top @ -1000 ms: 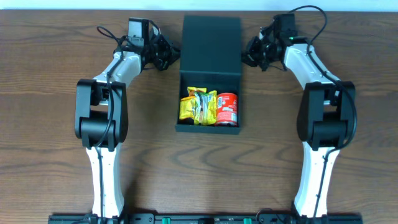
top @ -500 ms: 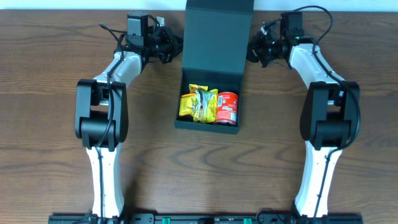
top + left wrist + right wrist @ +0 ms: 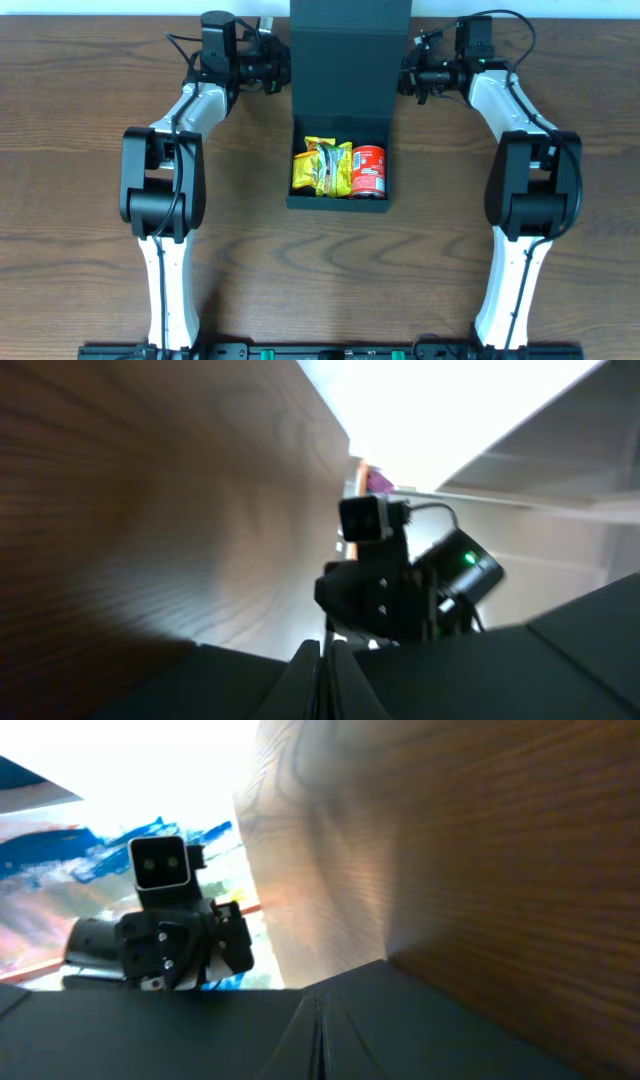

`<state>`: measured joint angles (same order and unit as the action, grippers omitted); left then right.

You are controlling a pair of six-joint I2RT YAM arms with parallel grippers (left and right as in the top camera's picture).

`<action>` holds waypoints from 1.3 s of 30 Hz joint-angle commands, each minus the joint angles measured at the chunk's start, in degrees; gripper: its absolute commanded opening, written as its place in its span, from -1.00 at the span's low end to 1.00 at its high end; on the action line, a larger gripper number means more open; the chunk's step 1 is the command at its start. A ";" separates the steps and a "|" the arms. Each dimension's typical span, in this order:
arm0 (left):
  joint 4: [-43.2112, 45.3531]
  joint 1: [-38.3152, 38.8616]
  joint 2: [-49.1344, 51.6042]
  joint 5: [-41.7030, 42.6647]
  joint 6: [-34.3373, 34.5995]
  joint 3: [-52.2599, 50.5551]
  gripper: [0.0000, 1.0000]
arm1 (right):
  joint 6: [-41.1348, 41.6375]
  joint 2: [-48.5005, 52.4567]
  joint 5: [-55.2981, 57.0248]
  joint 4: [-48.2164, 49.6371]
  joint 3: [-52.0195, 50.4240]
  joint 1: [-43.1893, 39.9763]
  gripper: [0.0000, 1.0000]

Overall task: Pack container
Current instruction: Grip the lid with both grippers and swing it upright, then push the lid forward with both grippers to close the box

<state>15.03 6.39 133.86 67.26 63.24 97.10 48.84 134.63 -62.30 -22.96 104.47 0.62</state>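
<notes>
The dark teal-black container [image 3: 338,201] stands open at the table's middle. Inside lie yellow snack packets [image 3: 320,168] and a red can [image 3: 368,172]. Its flap lid [image 3: 350,60] is raised steeply behind the box. My left gripper [image 3: 284,72] is shut on the lid's left edge and my right gripper [image 3: 405,76] is shut on its right edge. In the left wrist view my fingers [image 3: 325,682] are pressed together on the dark lid [image 3: 560,660]. In the right wrist view my fingers [image 3: 318,1042] are likewise together on the lid [image 3: 150,1030].
The brown wooden table [image 3: 90,200] extends on both sides of the box. Each wrist view shows the opposite arm's camera head across the lid, in the left wrist view [image 3: 385,585] and the right wrist view [image 3: 165,935]. The table's far edge lies just behind the lid.
The lid has risen from lying flat behind the box to steeply upright. Both grippers moved up and back with it, holding its side edges. The box shifted slightly.
</notes>
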 commanded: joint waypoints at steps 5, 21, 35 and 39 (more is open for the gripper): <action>1.66 -2.32 0.39 9.97 -0.22 0.57 -0.88 | 0.81 0.50 -9.01 0.04 0.17 -1.73 -0.96; 2.03 -2.25 0.39 21.64 -0.48 0.57 -0.88 | 0.37 0.50 -21.55 0.04 0.17 -0.42 -0.97; 3.08 -2.19 0.37 23.41 2.12 0.57 -0.88 | -2.25 0.46 -27.10 -2.82 0.15 0.17 -0.97; 3.08 -2.19 0.37 23.41 2.47 0.57 -0.88 | -2.23 0.46 -27.10 -3.23 0.15 0.70 -0.97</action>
<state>17.93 4.03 133.84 89.54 64.71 97.10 47.55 134.63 -87.50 -25.93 104.47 0.45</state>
